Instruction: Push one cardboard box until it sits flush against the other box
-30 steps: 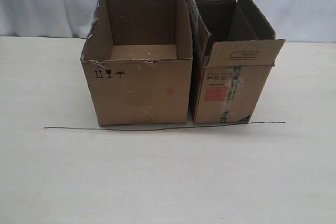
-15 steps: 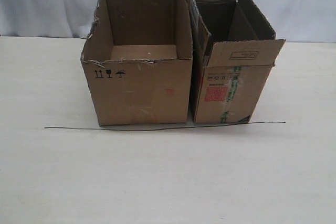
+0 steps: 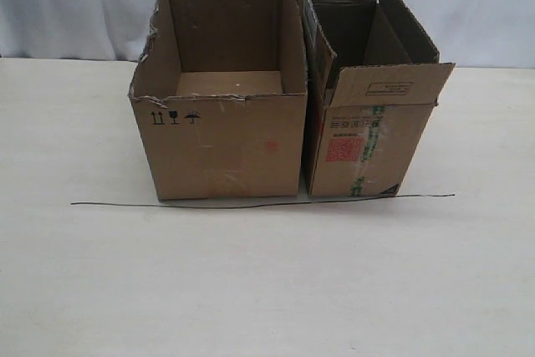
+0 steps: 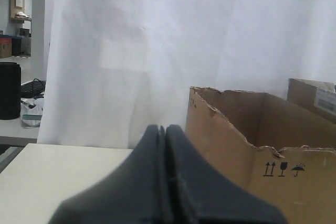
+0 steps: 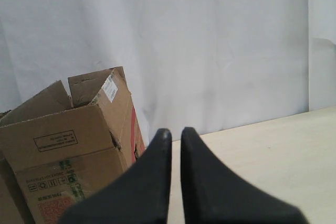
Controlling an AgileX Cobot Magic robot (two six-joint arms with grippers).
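Note:
The cardboard box point(image 3: 219, 144), wide with ragged torn top edges and small black handling symbols, stands on the table left of the other box point(image 3: 368, 140). That one is narrower, with upright flaps, a red label and green-printed tape. Only a thin dark seam separates their sides; I cannot tell if they touch. Neither gripper appears in the exterior view. The left gripper point(image 4: 162, 128) is shut and empty, with the torn box point(image 4: 226, 140) beside it and the narrower box point(image 4: 310, 95) beyond. The right gripper point(image 5: 176, 131) shows a sliver of gap, empty, next to the narrower box point(image 5: 68, 156).
A thin black line point(image 3: 251, 204) runs across the pale table point(image 3: 267, 290) just in front of both boxes. A white curtain point(image 3: 75, 6) hangs behind them. In the left wrist view, a desk with a black cylinder point(image 4: 9, 90) shows past the curtain's edge.

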